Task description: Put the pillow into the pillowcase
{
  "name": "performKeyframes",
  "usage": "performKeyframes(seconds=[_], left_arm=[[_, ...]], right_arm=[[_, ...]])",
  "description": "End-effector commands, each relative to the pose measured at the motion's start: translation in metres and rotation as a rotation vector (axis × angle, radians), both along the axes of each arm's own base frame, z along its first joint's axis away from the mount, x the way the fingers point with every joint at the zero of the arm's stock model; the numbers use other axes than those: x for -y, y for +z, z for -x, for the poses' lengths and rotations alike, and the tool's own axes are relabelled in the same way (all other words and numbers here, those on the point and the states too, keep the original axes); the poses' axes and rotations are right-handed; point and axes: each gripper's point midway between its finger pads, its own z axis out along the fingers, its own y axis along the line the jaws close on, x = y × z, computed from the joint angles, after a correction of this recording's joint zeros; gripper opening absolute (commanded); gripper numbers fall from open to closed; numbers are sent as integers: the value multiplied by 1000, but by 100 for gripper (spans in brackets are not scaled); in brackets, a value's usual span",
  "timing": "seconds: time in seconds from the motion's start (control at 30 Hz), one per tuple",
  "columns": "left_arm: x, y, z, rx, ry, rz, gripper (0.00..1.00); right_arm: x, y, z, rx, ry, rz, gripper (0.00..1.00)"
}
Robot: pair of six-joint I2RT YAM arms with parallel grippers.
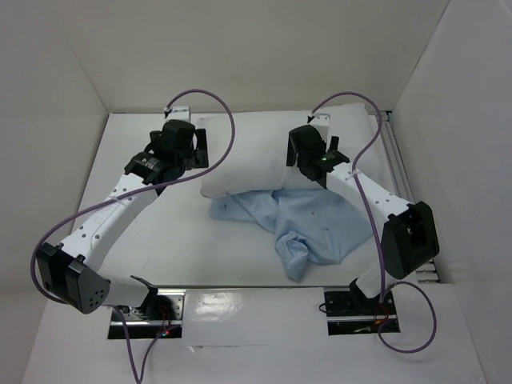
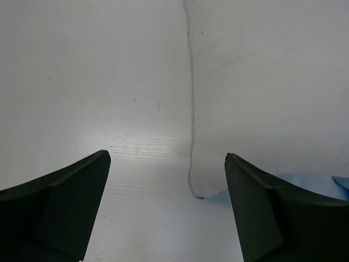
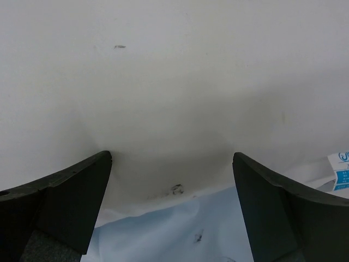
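Note:
The plump white pillow point(image 1: 256, 156) lies at the back middle of the table. The wrinkly light blue pillowcase point(image 1: 308, 228) lies crumpled in front of it, partly tucked under its front edge. My left gripper point(image 1: 200, 150) is open at the pillow's left edge. In the left wrist view its jaws point(image 2: 168, 164) straddle the pillow's front left corner point(image 2: 262, 98), with a bit of pillowcase point(image 2: 327, 183) at the right. My right gripper point(image 1: 318, 172) is open over the pillow's front edge. In the right wrist view it point(image 3: 172, 164) spans the pillow point(image 3: 174, 82) and pillowcase point(image 3: 174, 229), and the blue-and-white tag point(image 3: 341, 170) shows at the right.
White walls enclose the table point(image 1: 144, 232) at the back, left and right. A metal rail point(image 1: 396, 160) runs along the right side. Purple cables point(image 1: 228, 120) loop above both arms.

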Motion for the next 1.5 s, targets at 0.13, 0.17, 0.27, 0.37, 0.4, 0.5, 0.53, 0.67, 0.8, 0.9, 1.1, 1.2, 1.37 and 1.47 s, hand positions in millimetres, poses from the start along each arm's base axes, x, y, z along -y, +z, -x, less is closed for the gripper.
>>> performKeyframes(seconds=[0.13,0.17,0.27,0.37,0.4,0.5,0.53,0.67,0.8,0.9,1.1,1.2,1.37,1.47], left_arm=[[3,16,2,22,44,80,100],[1,17,2,25,53,73,100],[18,7,15,-49,-38,130,100],[40,-12,35,-158,-156,169,100],[42,-31,45,-218,-159,165,100],[54,-63,72,-304,-167,220,100],[56,-69,78,-320,-162,227,100],[62,-92,107,-372,-159,263,100],[99,-115,141,-394,-258,358,94],[129,-140,157,-469,-305,373,97],[140,-161,114,-424,-177,276,100],[136,-176,89,-426,-128,241,100],[135,-203,62,-438,-119,124,100],[134,-212,47,-433,-80,83,100]], right_arm=[[8,11,24,-18,-12,-28,100],[8,18,28,-13,7,-33,100],[-6,15,48,-62,143,-84,100],[-19,5,71,-135,242,-147,100],[-30,5,85,-151,295,-159,100],[-60,-16,120,-230,397,-201,100],[-64,-26,131,-265,411,-192,100],[-78,-51,177,-393,437,-160,100],[-80,-60,208,-417,429,-180,100],[-76,-68,217,-441,387,-206,100],[-59,-79,232,-462,271,-198,100],[-51,-88,237,-471,235,-200,100],[-54,-106,248,-506,227,-240,93],[-55,-110,248,-501,212,-260,88]])
